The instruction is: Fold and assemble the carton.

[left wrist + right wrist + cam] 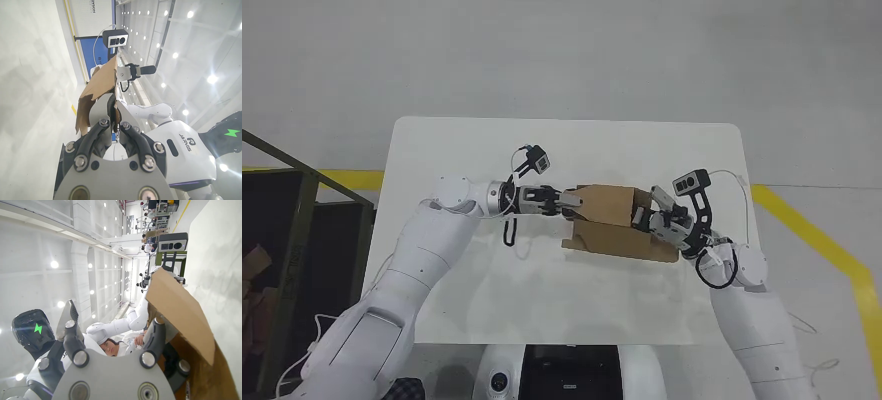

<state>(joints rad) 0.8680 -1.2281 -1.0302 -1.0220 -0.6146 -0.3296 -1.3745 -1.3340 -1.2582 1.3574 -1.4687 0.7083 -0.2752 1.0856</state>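
So the carton (pixel 607 215) is about mid-frame in the top view, a touch right of centre, over the white table (pixel 492 150). It's plain brown cardboard with the long side running left to right and a flap poking out along its lower edge. The left gripper (pixel 567 203) comes in from the left of the frame and has the carton's left end. In the left wrist view its fingers (pixel 98 111) are pinched tight with a bit of cardboard edge sandwiched between them, so it's definitely clamped on. The right gripper (pixel 662 222) is at the carton's right end, and in its own wrist view it's spread wide, one finger out in free air and the other right up beside the cardboard, gripping nothing. Can't tell if the carton is resting on the table or lifted a little. Off the table there's a dark green frame (pixel 282 240) at the left edge and a yellow floor line (pixel 817 235) on the right.
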